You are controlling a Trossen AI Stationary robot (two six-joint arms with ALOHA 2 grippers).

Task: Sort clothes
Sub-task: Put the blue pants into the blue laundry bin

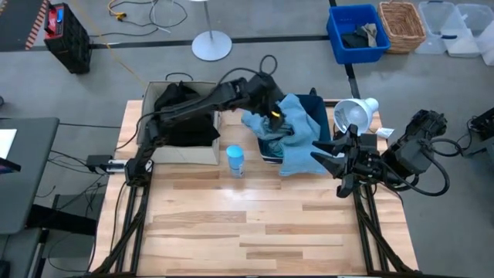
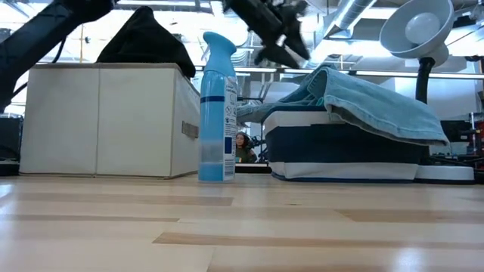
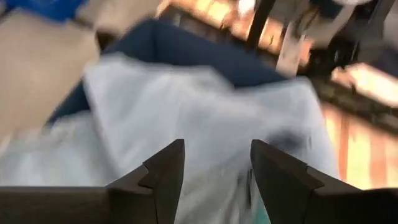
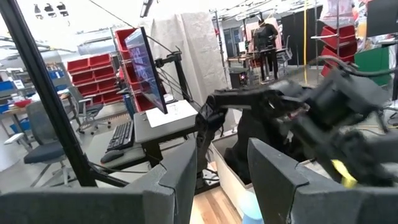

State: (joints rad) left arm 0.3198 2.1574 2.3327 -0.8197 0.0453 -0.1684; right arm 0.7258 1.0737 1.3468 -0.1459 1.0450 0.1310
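The pale grey-blue trousers (image 1: 297,131) lie heaped over the navy bin (image 1: 316,100), one leg hanging over its front rim (image 2: 378,102). A black garment (image 1: 181,104) is piled in the beige box (image 2: 98,121) and rises above its rim (image 2: 144,38). My left gripper (image 1: 278,114) hangs open above the trousers (image 3: 205,118), with nothing between its fingers (image 3: 217,149); the low view shows it clear of the cloth (image 2: 276,38). My right gripper (image 1: 324,154) waits open at the table's right side, well above it and pointing level (image 4: 222,149).
A blue spray bottle (image 1: 235,161) stands upright between box and bin, in front of them (image 2: 218,106). A white desk lamp (image 1: 353,114) stands right of the bin. The near half of the wooden table (image 1: 255,224) is bare.
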